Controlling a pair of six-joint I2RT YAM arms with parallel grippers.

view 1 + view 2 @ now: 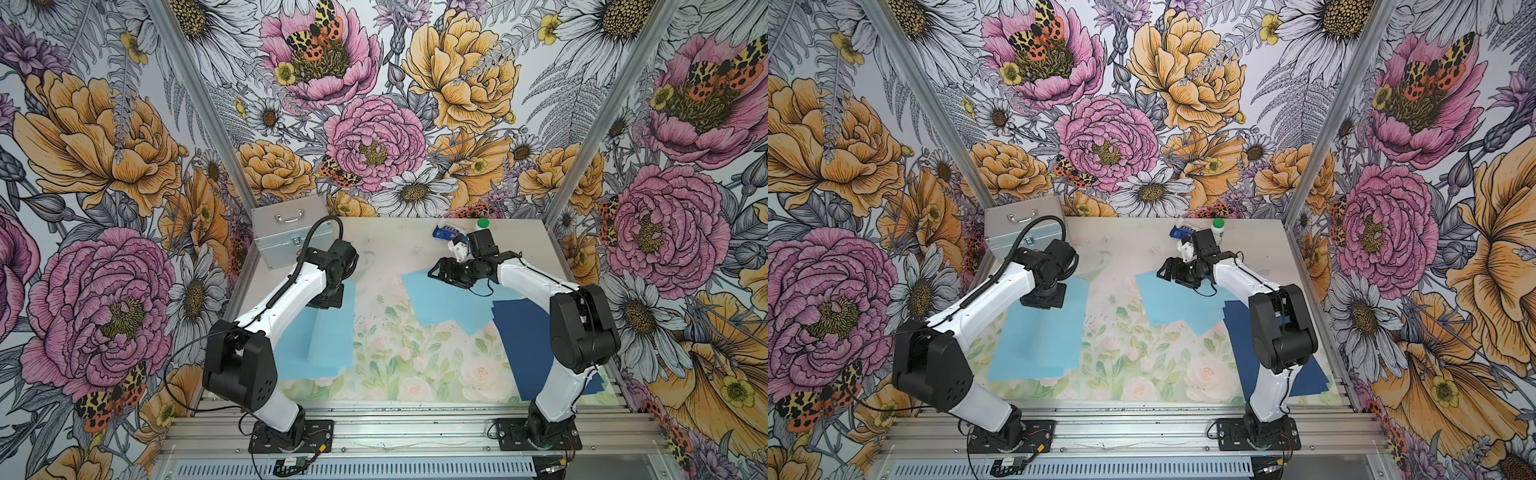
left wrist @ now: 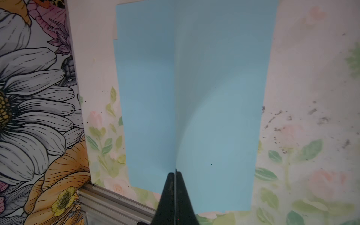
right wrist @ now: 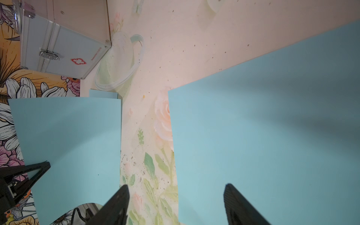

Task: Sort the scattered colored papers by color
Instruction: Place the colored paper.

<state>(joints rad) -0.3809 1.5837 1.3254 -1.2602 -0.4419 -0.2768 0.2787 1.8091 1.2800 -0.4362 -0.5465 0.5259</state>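
The left gripper (image 2: 175, 175) is seen in the left wrist view pinched shut on the edge of a light blue sheet (image 2: 224, 97), which is lifted at the gripped edge and curves down onto the table. In both top views this gripper is hidden under the left arm's wrist, above the light blue pile (image 1: 328, 332) near the left edge of the table (image 1: 399, 249). At least one more light blue sheet is seen under the held one, its edges showing just past it.

The right gripper (image 3: 175, 202) is held wide, with nothing between the fingers (image 3: 118, 204). In a top view it (image 1: 1167, 272) is placed over the far corner of a second light blue sheet (image 1: 1175, 303), which lies flat around the middle of the table, turned at an angle; it does not touch the sheet. A strip of bare table is left between this sheet and the left pile.

Dark navy sheets (image 1: 523, 328) are stacked near the right edge of the table, partly hidden by the right arm; the near right part of the middle light blue sheet appears to touch or overlap them.

A silver case (image 1: 291, 237) is set at the far left corner. A small blue-and-white packet (image 1: 444, 232) and a green-capped bottle (image 1: 1217, 230) are placed near the far edge, behind the right gripper.
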